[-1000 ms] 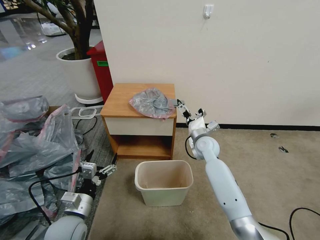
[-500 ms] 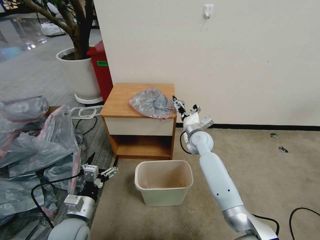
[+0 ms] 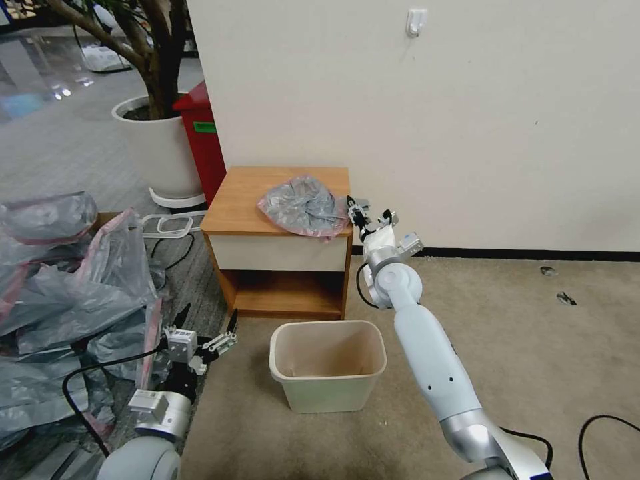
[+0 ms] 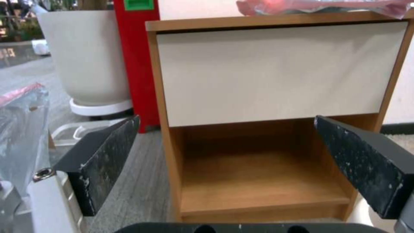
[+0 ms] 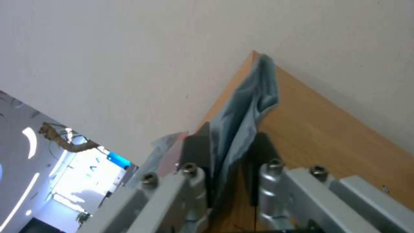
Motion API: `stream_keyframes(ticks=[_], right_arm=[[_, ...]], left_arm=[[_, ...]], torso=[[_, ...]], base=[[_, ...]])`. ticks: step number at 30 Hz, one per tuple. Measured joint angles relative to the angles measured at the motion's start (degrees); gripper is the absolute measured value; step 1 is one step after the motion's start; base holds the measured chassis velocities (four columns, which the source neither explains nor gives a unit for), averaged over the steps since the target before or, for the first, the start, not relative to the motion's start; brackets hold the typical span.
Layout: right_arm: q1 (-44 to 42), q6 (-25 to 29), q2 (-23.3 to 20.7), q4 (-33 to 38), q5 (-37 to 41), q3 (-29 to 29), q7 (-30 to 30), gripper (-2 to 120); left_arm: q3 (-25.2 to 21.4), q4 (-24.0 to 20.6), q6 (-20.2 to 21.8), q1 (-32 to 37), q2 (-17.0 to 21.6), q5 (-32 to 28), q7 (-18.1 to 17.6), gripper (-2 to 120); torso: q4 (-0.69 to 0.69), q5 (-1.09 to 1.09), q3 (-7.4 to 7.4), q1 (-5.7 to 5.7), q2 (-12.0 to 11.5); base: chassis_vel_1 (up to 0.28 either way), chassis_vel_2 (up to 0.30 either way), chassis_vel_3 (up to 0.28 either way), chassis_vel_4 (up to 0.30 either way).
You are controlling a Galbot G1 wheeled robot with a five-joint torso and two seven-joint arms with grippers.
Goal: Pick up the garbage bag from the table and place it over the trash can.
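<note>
Right end effector point(image 3: 353, 208) is reaching to the right front corner of the bench point(image 3: 247, 200), its two dark fingers point(image 5: 196, 152) standing on either side of a fold of the garbage bag point(image 3: 303, 207); in the right wrist view the grey film is running between them with a small gap showing, so I cannot tell whether they are pinching it yet. The garbage bag is lying crumpled on the bench top, toward its right side, with the pink-red band showing along its front edge. Left end effector point(image 3: 203, 341) is hanging low beside the heap of grey bags point(image 3: 73, 287), fingers spread wide apart and pointing toward the bench's lower shelf point(image 4: 258, 184). The trash can point(image 3: 328, 363) is standing upright on the carpet just in front of the bench.
</note>
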Motion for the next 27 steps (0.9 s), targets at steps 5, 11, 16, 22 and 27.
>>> stream_keyframes(ticks=[5,11,16,22,27], right_arm=[[0.0,0.2,0.2,0.0,-0.3,0.0,0.0,0],[-0.3,0.4,0.0,0.4,-0.5,-0.1,-0.2,0],[-1.9,0.7,-0.5,3.8,-0.3,-1.0,1.6,0],[-7.3,-0.6,-3.3,15.3,0.0,-5.3,10.4,0],[-14.7,-3.2,-6.7,29.2,-0.4,-10.0,22.9,0]], left_arm=[[0.1,0.0,0.0,-0.1,-0.2,0.1,0.0,100],[0.2,0.4,0.0,-0.2,-0.1,0.1,0.0,100],[0.2,0.5,-0.1,-0.3,-0.3,0.1,-0.1,100],[0.0,0.7,-0.7,-0.4,-0.7,0.0,-0.2,100],[-0.6,1.2,-2.1,-0.3,-0.7,-0.8,-0.2,100]], torso=[[0.00,0.00,0.00,0.00,0.0],[0.00,0.00,0.00,0.00,0.0],[0.00,0.00,0.00,0.00,0.0],[-0.01,0.01,0.00,0.00,0.0],[0.01,0.00,-0.01,0.00,0.0]], base=[[0.000,0.000,0.000,0.000],[0.000,0.000,0.000,0.000],[0.000,0.000,0.000,0.000],[0.000,0.000,0.000,0.000],[0.000,0.000,0.000,0.000]])
